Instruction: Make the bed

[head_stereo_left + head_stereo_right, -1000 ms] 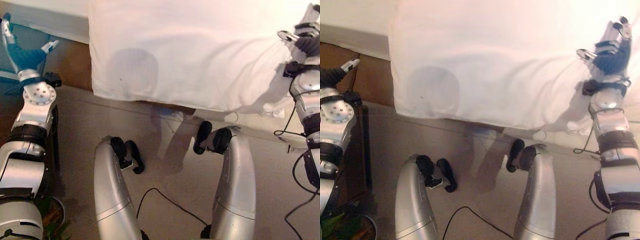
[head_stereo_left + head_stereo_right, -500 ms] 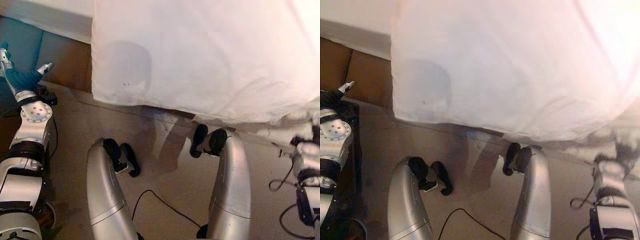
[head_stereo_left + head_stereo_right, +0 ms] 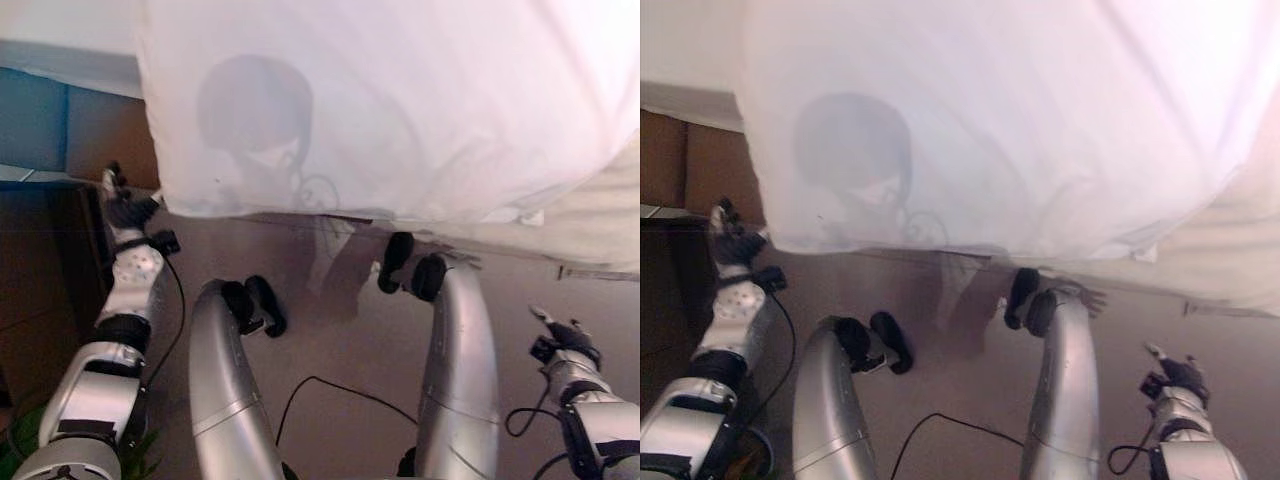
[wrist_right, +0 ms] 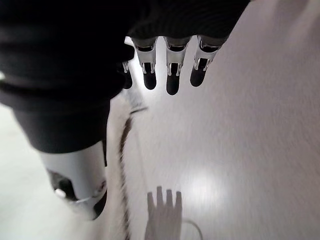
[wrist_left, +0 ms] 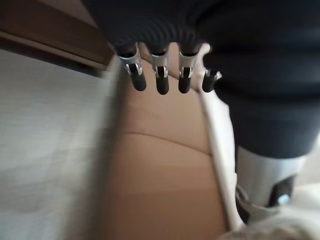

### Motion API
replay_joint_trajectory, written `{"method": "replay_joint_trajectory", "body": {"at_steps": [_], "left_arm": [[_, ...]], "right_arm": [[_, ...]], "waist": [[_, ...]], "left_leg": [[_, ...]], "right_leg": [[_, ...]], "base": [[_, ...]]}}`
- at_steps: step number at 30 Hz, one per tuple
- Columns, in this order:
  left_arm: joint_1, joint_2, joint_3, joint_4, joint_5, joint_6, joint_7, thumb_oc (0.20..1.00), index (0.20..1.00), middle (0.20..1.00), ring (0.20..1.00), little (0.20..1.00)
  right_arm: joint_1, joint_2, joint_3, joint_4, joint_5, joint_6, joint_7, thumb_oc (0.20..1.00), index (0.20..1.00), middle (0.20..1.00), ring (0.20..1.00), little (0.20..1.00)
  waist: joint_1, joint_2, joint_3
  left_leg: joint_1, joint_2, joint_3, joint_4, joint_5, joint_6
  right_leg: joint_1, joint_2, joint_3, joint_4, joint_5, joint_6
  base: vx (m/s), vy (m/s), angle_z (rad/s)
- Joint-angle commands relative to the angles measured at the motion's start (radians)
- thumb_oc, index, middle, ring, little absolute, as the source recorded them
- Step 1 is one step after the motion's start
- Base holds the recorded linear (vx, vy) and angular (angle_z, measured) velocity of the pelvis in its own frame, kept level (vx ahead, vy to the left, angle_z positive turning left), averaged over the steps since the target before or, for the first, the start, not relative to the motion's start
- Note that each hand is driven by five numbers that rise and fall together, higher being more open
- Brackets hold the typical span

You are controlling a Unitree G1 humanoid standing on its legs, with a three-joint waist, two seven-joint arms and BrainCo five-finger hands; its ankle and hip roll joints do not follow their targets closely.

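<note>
1. A beige floor (image 3: 350,330) covers the near part of the scene.
2. A brown panel (image 3: 105,135) stands at far left.
3. A dark cabinet (image 3: 40,270) sits at near left.

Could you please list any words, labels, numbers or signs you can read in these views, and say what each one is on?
None: no readable text anywhere.
The white bedsheet carries no print.
A small pale strip on the floor beside the bed is too small to tell whether it is a label.
</note>
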Motion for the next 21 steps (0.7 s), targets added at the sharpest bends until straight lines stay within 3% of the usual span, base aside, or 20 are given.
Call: {"method": "replay_joint_trajectory", "body": {"at_steps": [1,2,3,4,5,6,7,8,9,10,11,14,21], "left_arm": [[0.055,-0.028,-0.024,0.126,0.083,0.027,-0.098,1.000,1.000,1.000,1.000,1.000],[0.056,-0.028,-0.024,0.127,0.082,0.027,-0.099,1.000,1.000,1.000,1.000,1.000],[0.121,-0.080,-0.037,0.171,0.119,0.047,-0.162,1.000,1.000,1.000,1.000,1.000],[0.156,-0.100,-0.027,0.189,0.133,0.048,-0.180,1.000,1.000,1.000,1.000,1.000],[0.162,-0.101,-0.027,0.188,0.134,0.047,-0.181,1.000,1.000,1.000,1.000,1.000],[0.232,-0.151,-0.011,0.219,0.167,0.053,-0.203,1.000,1.000,1.000,1.000,1.000],[0.239,-0.152,-0.012,0.217,0.168,0.053,-0.203,1.000,1.000,1.000,1.000,1.000],[0.278,-0.168,-0.004,0.231,0.193,0.057,-0.216,1.000,1.000,1.000,1.000,1.000],[0.360,-0.199,-0.008,0.242,0.263,0.057,-0.230,1.000,1.000,1.000,1.000,1.000],[0.363,-0.199,-0.008,0.242,0.263,0.057,-0.230,1.000,1.000,1.000,1.000,1.000],[0.419,-0.220,0.005,0.272,0.326,0.065,-0.245,1.000,1.000,1.000,1.000,1.000],[0.487,-0.249,0.019,0.308,0.389,0.072,-0.258,1.000,1.000,1.000,1.000,1.000],[0.539,-0.284,0.062,0.339,0.393,0.082,-0.262,1.000,1.000,1.000,1.000,1.000]], "right_arm": [[0.066,-0.007,0.002,0.042,-0.047,-0.017,0.019,1.000,1.000,1.000,1.000,1.000],[0.067,-0.007,0.002,0.041,-0.047,-0.017,0.019,1.000,1.000,1.000,1.000,1.000],[0.107,0.008,0.012,0.022,-0.104,-0.014,0.034,1.000,1.000,1.000,1.000,1.000],[0.131,0.015,0.008,0.015,-0.119,-0.016,0.037,1.000,1.000,1.000,1.000,1.000],[0.138,0.015,0.008,0.012,-0.120,-0.015,0.036,1.000,1.000,1.000,1.000,1.000],[0.198,0.046,0.013,-0.005,-0.175,-0.014,0.046,1.000,1.000,1.000,1.000,1.000],[0.205,0.047,0.013,-0.009,-0.176,-0.014,0.045,1.000,1.000,1.000,1.000,1.000],[0.238,0.059,0.006,-0.009,-0.186,-0.012,0.052,1.000,1.000,1.000,1.000,1.000],[0.302,0.088,-0.004,0.002,-0.223,-0.005,0.060,1.000,1.000,1.000,1.000,1.000],[0.304,0.088,-0.003,0.001,-0.223,-0.005,0.060,1.000,1.000,1.000,1.000,1.000],[0.342,0.116,-0.001,0.011,-0.268,0.002,0.059,1.000,1.000,1.000,1.000,1.000],[0.382,0.156,0.008,0.006,-0.306,0.009,0.061,1.000,1.000,1.000,1.000,1.000],[0.429,0.202,0.015,0.016,-0.342,0.017,0.069,1.000,1.000,1.000,1.000,1.000]], "waist": [[-0.031,0.023,-0.023],[-0.031,0.022,-0.023],[-0.033,0.017,-0.038],[-0.029,0.014,-0.071],[-0.030,0.013,-0.065],[-0.020,0.005,-0.139],[-0.021,0.004,-0.130],[-0.013,0.004,-0.162],[-0.005,-0.005,-0.224],[-0.005,-0.005,-0.222],[0.002,-0.009,-0.294],[0.011,-0.014,-0.379],[0.029,-0.020,-0.473]], "left_leg": [[0.220,-0.045,0.069,-0.371,0.262,-0.001],[0.226,-0.047,0.072,-0.382,0.271,0.001],[0.416,-0.064,0.096,-0.564,0.334,-0.010],[0.480,-0.074,0.105,-0.633,0.353,-0.019],[0.504,-0.078,0.108,-0.655,0.364,-0.020],[0.651,-0.101,0.126,-0.810,0.415,-0.043],[0.676,-0.105,0.128,-0.831,0.426,-0.044],[0.726,-0.112,0.128,-0.874,0.440,-0.048],[0.836,-0.128,0.148,-0.990,0.503,-0.054],[0.844,-0.129,0.148,-0.997,0.507,-0.055],[0.932,-0.136,0.161,-1.081,0.535,-0.060],[1.023,-0.147,0.163,-1.145,0.545,-0.061],[1.097,-0.169,0.143,-1.159,0.514,-0.039]], "right_leg": [[0.318,0.022,-0.041,-0.253,0.059,0.134],[0.323,0.023,-0.042,-0.264,0.066,0.133],[0.504,0.016,-0.068,-0.443,0.146,0.156],[0.569,0.014,-0.082,-0.512,0.170,0.165],[0.591,0.016,-0.085,-0.530,0.178,0.165],[0.742,0.021,-0.122,-0.670,0.230,0.186],[0.767,0.023,-0.127,-0.688,0.239,0.187],[0.824,0.026,-0.143,-0.729,0.247,0.192],[0.953,0.033,-0.193,-0.855,0.308,0.199],[0.960,0.035,-0.195,-0.862,0.312,0.199],[1.047,0.039,-0.222,-0.946,0.351,0.219],[1.126,0.053,-0.231,-1.000,0.364,0.228],[1.194,0.068,-0.219,-1.003,0.335,0.222]], "base": [[-0.05,0.027,-0.03],[0.02,0.053,0.02],[0.11,0.050,0.07],[0.12,0.051,0.12],[0.23,0.008,0.09],[0.17,-0.003,0.12],[0.27,0.005,0.08],[0.19,0.038,0.09],[0.19,0.038,0.09],[0.20,0.093,0.18],[0.15,0.084,0.15],[0.09,0.074,-0.02],[0.02,0.052,0.00]]}}
